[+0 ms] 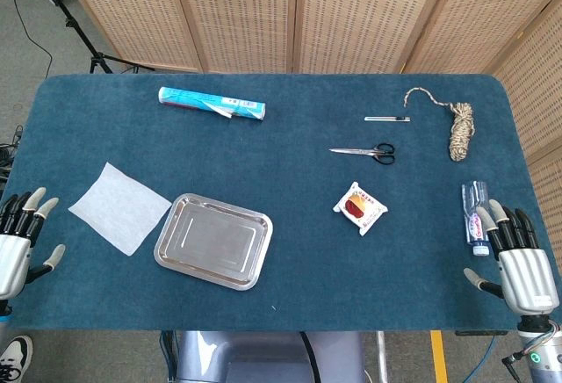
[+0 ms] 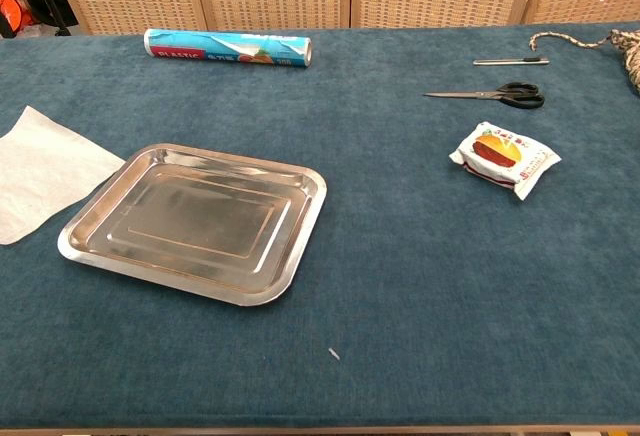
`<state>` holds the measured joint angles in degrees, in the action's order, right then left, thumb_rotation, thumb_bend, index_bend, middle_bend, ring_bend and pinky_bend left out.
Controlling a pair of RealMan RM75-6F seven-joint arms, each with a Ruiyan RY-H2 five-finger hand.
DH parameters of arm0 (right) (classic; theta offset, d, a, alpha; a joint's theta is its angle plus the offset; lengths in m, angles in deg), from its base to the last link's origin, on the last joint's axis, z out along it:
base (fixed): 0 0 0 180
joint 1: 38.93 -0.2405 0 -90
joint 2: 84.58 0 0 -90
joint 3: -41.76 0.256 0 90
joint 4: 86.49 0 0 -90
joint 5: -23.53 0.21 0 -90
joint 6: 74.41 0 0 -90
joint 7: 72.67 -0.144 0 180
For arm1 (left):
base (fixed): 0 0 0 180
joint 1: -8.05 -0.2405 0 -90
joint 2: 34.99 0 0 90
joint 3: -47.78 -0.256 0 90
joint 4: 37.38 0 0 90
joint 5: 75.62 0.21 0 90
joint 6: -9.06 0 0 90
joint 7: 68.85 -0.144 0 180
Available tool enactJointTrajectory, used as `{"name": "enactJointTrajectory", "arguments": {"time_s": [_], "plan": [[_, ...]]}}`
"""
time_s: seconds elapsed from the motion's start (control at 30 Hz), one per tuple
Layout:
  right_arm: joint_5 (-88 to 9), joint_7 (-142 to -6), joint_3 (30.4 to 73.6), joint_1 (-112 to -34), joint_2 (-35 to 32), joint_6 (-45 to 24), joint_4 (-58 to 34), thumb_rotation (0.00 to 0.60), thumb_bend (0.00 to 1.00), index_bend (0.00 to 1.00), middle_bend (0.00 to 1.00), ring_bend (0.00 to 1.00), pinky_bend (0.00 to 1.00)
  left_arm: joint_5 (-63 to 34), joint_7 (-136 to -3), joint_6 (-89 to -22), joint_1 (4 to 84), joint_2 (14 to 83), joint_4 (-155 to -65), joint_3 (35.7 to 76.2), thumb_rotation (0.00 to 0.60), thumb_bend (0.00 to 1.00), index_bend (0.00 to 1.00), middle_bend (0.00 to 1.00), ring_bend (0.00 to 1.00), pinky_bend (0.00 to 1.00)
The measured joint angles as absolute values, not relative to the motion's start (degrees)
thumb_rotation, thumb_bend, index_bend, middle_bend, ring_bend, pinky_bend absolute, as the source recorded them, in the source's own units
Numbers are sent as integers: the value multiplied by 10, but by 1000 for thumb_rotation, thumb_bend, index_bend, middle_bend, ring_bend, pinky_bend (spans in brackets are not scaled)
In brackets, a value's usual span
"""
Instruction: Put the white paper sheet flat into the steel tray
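Left hand (image 1: 19, 242) at the table's left edge, fingers spread, holding nothing. Just right of it, the white paper sheet (image 1: 119, 206) lies flat on the blue cloth-covered table (image 1: 290, 278), one corner just beside the rectangular steel tray (image 1: 213, 241), not in it. Tray holds nothing, sits near the front edge. Behind them, a blue and white roll of plastic wrap (image 1: 212, 105) lies on its side. Further right, black-handled scissors (image 1: 364, 151) with a thin silver pen-like tool (image 1: 387, 119) behind; what it is exactly is unclear. In front, a white snack packet with a red and yellow print (image 1: 361, 208). Coil of tan twine (image 1: 457, 128) at far right. Small clear bottle with blue markings (image 1: 475, 214) touches or sits just behind the right hand (image 1: 518, 260), which is spread and empty at the right edge.
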<state>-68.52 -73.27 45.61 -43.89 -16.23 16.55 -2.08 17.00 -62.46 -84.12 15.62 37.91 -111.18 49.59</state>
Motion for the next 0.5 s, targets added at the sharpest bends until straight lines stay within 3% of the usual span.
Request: {"name": "enactJointTrajectory", "arguments": {"time_s": [0.5], "plan": [[-690,-735,454,-439,-164,166,-18,600,0,1,0,0,0,178,-621,-830,159,376,-1114,490,600,287,123,0,0,36]]}}
